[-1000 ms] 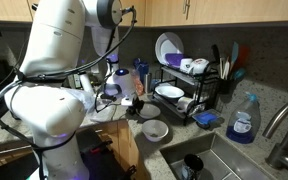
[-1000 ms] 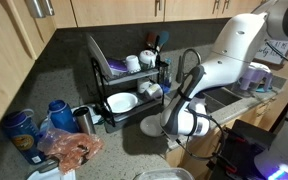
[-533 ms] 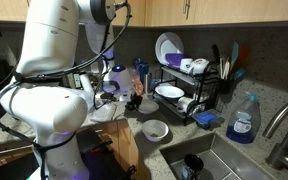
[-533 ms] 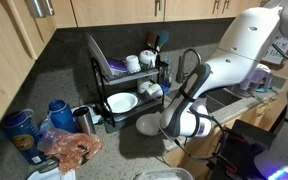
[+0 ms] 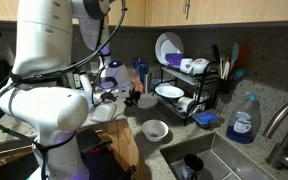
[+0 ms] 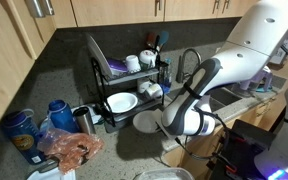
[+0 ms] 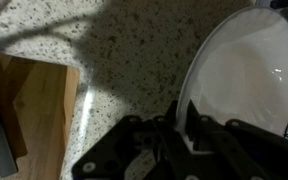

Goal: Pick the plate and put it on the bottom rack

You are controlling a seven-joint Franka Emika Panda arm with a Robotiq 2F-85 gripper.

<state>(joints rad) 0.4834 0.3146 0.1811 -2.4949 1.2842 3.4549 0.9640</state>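
The plate [image 7: 246, 75] is a small round white dish with a greyish inside. My gripper [image 7: 179, 130] is shut on its near rim and holds it tilted above the speckled counter. In an exterior view the plate [image 6: 146, 122] hangs in front of my gripper [image 6: 169, 122], just off the open side of the black wire rack. The bottom rack [image 6: 134, 112] holds another white dish [image 6: 122, 102]. It also shows in an exterior view [image 5: 187, 104]. There my wrist [image 5: 110, 88] is partly hidden by the arm.
A white bowl [image 5: 156, 130] sits on the counter by the sink [image 5: 214, 160]. A large white plate [image 5: 167, 48] and mugs stand on the upper tier. A wooden cabinet front is beside me. A blue soap bottle [image 5: 243, 122] and blue water bottles [image 6: 56, 112] stand nearby.
My gripper has carried the plate a little up and closer to the rack. The bowl and the rack's contents have not moved.
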